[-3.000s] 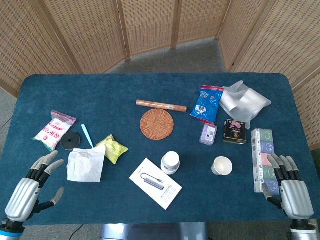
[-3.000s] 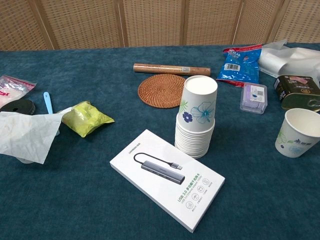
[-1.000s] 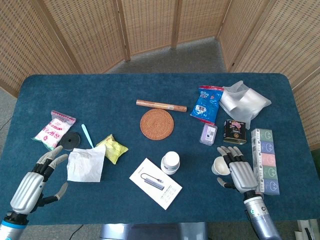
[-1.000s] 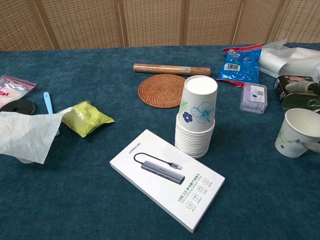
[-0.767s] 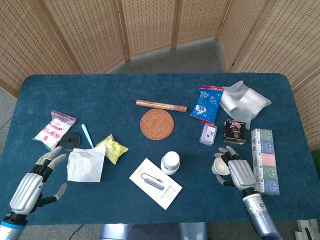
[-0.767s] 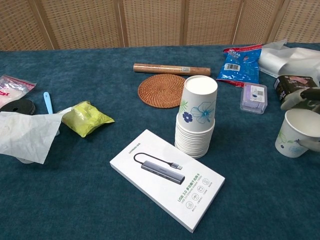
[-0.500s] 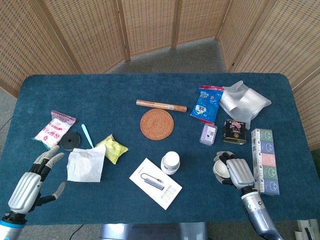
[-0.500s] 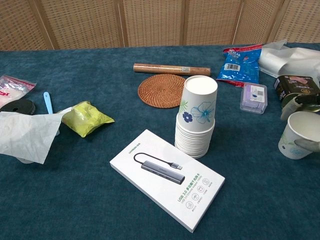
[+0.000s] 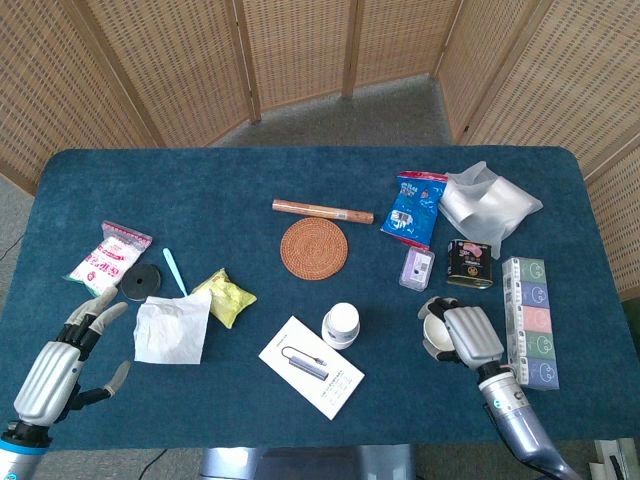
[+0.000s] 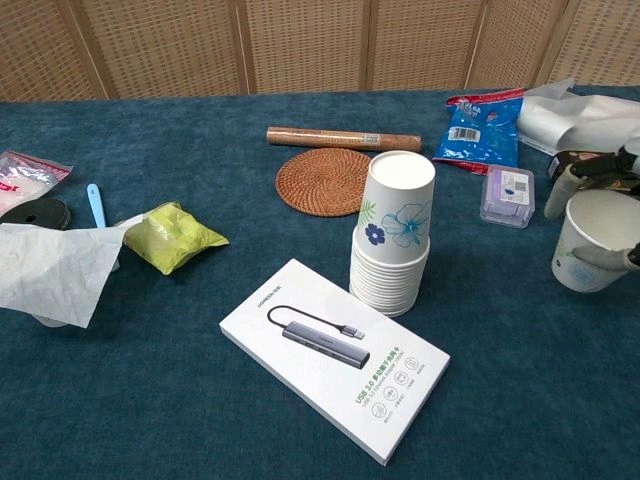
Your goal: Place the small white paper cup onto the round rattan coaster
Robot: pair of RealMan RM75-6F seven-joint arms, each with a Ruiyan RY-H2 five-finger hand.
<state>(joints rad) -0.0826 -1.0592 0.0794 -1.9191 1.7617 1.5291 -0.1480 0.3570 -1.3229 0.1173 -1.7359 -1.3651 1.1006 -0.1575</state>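
Note:
The small white paper cup [image 10: 590,240], printed with flowers, is at the right of the table. My right hand [image 9: 465,338] wraps it from the right. In the chest view its fingers [image 10: 560,183] curl over the rim, the thumb presses the cup's front, and the cup stands slightly above the cloth. From the head view only the cup's [image 9: 433,336] left edge shows past the hand. The round rattan coaster [image 9: 314,248] [image 10: 323,180] lies bare at the table's centre, up and to the left of the cup. My left hand [image 9: 60,365] hovers open at the front left corner, holding nothing.
A stack of paper cups [image 9: 340,324] and a white USB hub box [image 9: 311,366] lie in front of the coaster, left of the cup. A purple box [image 9: 417,267], dark tin [image 9: 469,263], blue snack bag [image 9: 413,208] and tea box [image 9: 527,320] crowd the right. A brown roll [image 9: 322,210] lies behind the coaster.
My right hand came in from the front right edge, closed round the cup and raised it a little. The left hand drifted slightly.

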